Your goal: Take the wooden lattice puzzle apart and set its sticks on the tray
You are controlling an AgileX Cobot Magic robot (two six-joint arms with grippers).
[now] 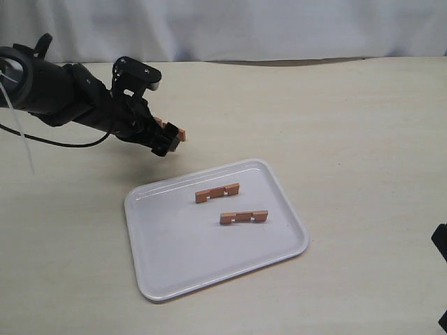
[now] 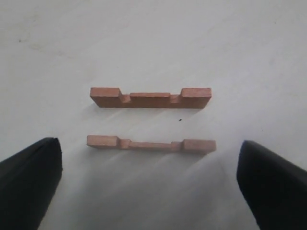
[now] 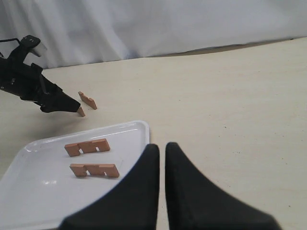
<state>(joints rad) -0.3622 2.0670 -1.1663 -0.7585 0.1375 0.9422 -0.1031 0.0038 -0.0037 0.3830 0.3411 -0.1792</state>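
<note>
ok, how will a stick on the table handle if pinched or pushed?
Probably stiff: the stick looks like solid wood, straight. Likely light, being tiny beside the tray. Flat faces mean it shouldn't roll, though it may slide on the smooth table.

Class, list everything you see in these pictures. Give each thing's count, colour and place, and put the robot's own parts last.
tray: one, white, on the table, mid-scene.
sticks on the tray: two, reddish-brown, notched, lying apart, roughly parallel.
sticks on the table: two, reddish-brown, notched, parallel, off the tray by the left gripper.
table: one, beige, under everything.
backdrop cloth: one, pale grey-white, behind the table.
left gripper: one, black, jaws open, at the two table sticks.
right gripper: one, black, jaws shut and holding nothing, off the tray on the right.
</note>
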